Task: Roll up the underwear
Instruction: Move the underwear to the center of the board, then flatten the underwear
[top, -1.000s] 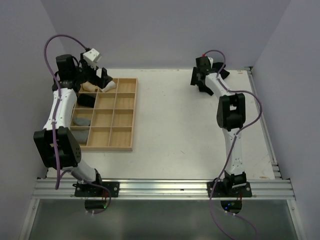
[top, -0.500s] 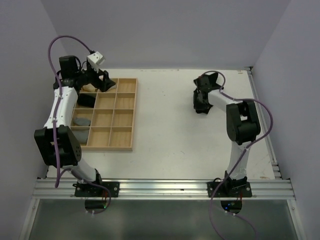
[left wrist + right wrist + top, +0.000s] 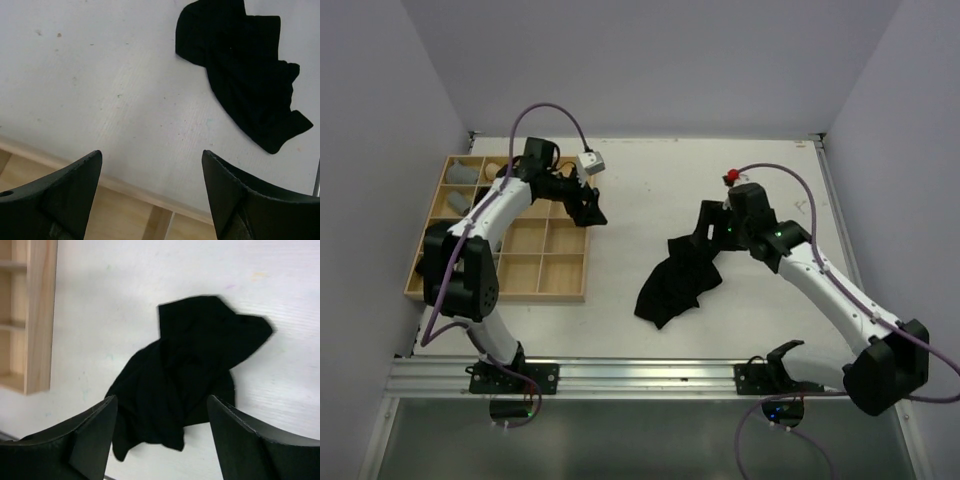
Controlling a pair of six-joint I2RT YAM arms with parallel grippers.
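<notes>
A black underwear garment lies crumpled and unrolled on the white table, right of centre. It also shows in the left wrist view and in the right wrist view. My right gripper hangs open and empty well above the garment's far end; in its wrist view the gripper has jaws spread wide over the cloth. My left gripper is open and empty over the right edge of the wooden tray; in its wrist view the gripper is well short of the garment.
The wooden grid tray sits at the left, also seen in the left wrist view and the right wrist view. Grey rolls and a beige roll fill its far-left cells. Walls close in on three sides.
The left gripper has swung from the tray's far edge to its right edge. The right arm has come forward from the back. The black garment now lies on the table.
</notes>
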